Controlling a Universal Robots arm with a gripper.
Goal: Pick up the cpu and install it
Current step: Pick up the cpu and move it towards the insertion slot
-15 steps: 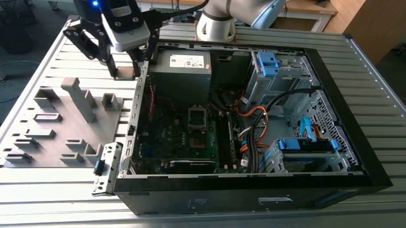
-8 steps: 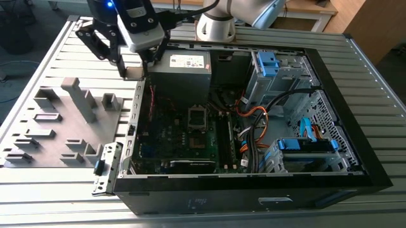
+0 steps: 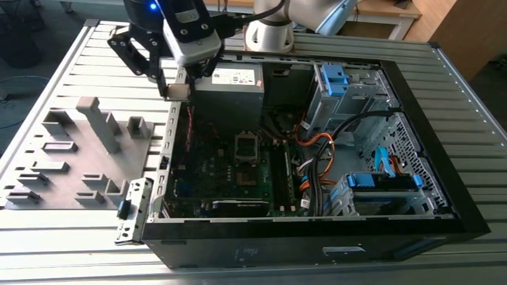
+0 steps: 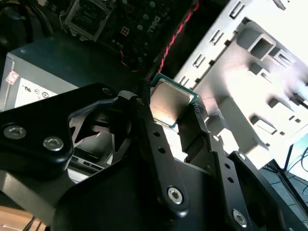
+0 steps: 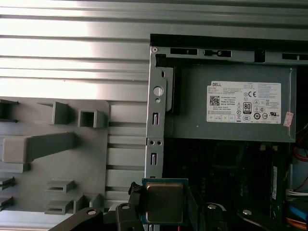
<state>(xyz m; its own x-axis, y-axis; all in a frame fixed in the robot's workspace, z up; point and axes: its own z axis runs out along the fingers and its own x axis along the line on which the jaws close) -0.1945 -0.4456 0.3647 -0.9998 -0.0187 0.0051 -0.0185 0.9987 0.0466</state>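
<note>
Jaws: we find them closed on the cpu [image 4: 171, 103], black metal fingers [image 4: 149, 130] pinching opposite edges.
Cpu: thin flat square, dull silvery top, green rim; held in the gripper [image 3: 177, 92] over the case [image 3: 277, 249] wall, beside the power-supply box [image 5: 192, 110].
Around: grey moulded tray [image 3: 71, 172], ribbed metal table [image 3: 63, 249].

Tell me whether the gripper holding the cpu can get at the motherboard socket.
Probably yes: the gripper, shut on the cpu, hangs over the case wall, and the socket lies uncovered, with cables off to one side.
</note>
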